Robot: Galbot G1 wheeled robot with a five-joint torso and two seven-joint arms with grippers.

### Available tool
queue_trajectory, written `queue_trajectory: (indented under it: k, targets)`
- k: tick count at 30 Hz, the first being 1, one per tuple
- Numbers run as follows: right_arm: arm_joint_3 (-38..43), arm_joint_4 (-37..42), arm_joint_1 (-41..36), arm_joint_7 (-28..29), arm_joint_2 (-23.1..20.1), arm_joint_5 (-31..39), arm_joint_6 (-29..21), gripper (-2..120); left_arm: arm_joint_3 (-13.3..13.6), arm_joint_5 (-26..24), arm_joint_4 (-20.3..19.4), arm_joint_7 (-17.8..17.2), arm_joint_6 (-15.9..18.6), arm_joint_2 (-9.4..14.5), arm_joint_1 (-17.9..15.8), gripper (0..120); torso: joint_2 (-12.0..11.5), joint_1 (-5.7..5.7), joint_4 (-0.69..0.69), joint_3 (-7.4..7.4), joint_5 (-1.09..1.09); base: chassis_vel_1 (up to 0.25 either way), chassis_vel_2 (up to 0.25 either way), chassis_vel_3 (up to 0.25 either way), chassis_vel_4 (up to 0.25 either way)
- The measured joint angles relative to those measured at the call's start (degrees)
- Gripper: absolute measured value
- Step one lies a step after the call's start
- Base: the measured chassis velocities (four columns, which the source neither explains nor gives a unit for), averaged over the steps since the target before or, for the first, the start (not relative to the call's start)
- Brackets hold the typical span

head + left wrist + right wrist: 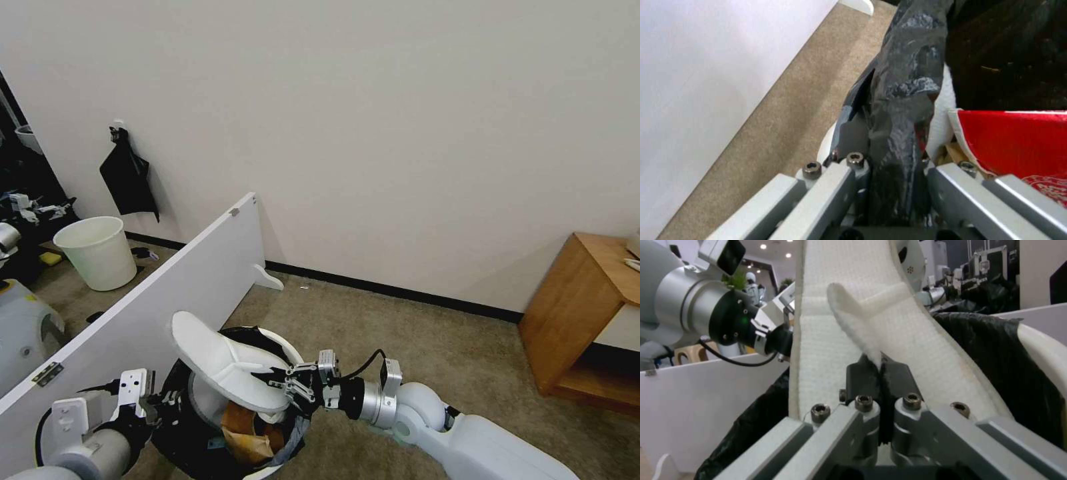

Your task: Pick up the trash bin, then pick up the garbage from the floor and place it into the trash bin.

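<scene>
The trash bin, white with a black bag over its rim, hangs low in front of me. My left gripper is shut on its bagged rim. A white slipper lies tilted across the bin's mouth, and my right gripper is shut on its strap. The right wrist view has the black pads pinching that strap, with the bin's rim beside it. Inside the bin sit a brown paper bag and a red-white wrapper.
A white partition board stands close on my left. Behind it are an unlined white bucket and a black bag hanging on the wall. A wooden table stands at the right. Open carpet lies ahead.
</scene>
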Motion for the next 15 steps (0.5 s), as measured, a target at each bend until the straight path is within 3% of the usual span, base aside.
queue_trajectory:
  k: [15]
  targets:
    - [-0.1, 1.8, 0.8, -0.2, -0.1, 0.1, 0.0, 0, 0.0, -0.1, 0.2, -0.3, 0.0, 0.1, -0.1, 2, 0.0, 0.00, 0.00, 0.00, 0.00, 0.000, 0.000, 0.000, 0.000]
